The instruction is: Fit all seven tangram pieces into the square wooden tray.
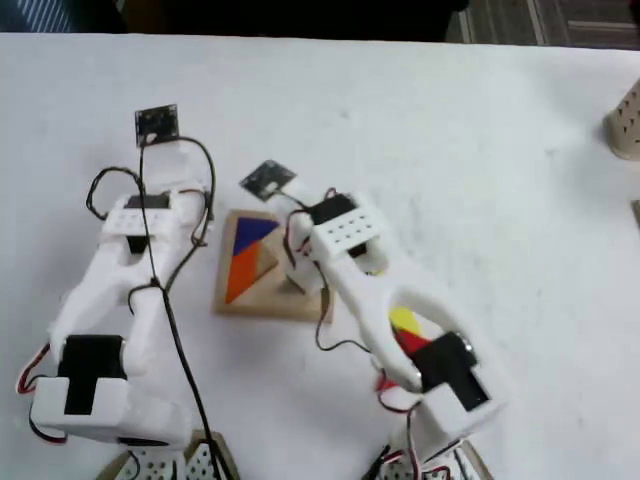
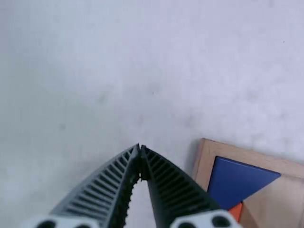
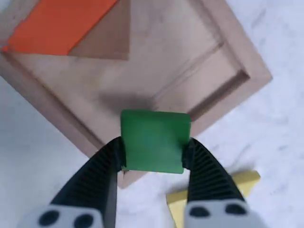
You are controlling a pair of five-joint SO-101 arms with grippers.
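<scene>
While right claw (image 3: 153,148) grips square green piece (image 3: 155,135), left claw (image 2: 140,151) closed, empty.

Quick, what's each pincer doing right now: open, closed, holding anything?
Left pincer: closed, holding nothing.
Right pincer: closed on the green piece.

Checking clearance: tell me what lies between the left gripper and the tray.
Only bare table, seen in the left wrist view, separates the left gripper from the tray.
</scene>
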